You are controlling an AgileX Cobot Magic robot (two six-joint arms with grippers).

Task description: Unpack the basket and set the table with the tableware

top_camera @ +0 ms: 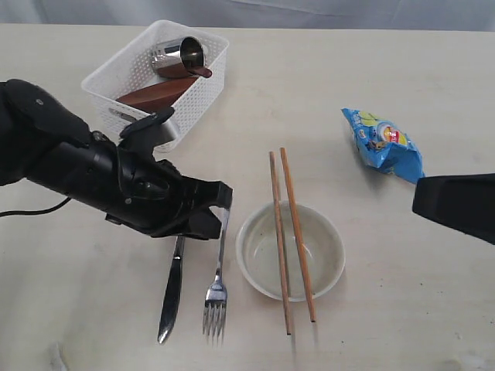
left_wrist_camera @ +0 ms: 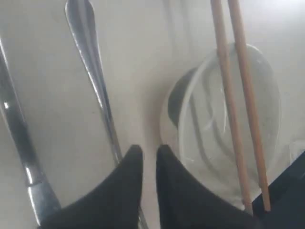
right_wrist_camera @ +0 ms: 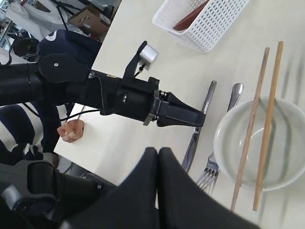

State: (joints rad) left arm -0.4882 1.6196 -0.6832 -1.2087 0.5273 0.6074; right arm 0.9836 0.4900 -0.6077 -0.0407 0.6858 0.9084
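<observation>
The cream bowl (top_camera: 290,251) stands on the table (top_camera: 371,69) with two chopsticks (top_camera: 286,232) laid across it. To its left lie the fork (top_camera: 217,282) and the knife (top_camera: 172,287). My left gripper (top_camera: 225,198) hovers low at the fork's handle end, narrowly open with only tabletop showing between its fingertips (left_wrist_camera: 136,155); the fork handle (left_wrist_camera: 93,62) runs under one finger. The white basket (top_camera: 203,93) holds the steel cup (top_camera: 182,56) on its side, a brown saucer (top_camera: 157,94) and a dark red-brown spoon end (top_camera: 197,72). My right gripper (right_wrist_camera: 157,150) is shut and empty, off to the right (top_camera: 424,199).
A blue snack bag (top_camera: 384,142) lies on the table right of the chopsticks. My left arm (top_camera: 93,174) stretches between the basket and the cutlery. A seated person's hand (right_wrist_camera: 70,131) shows beyond the table edge in the right wrist view.
</observation>
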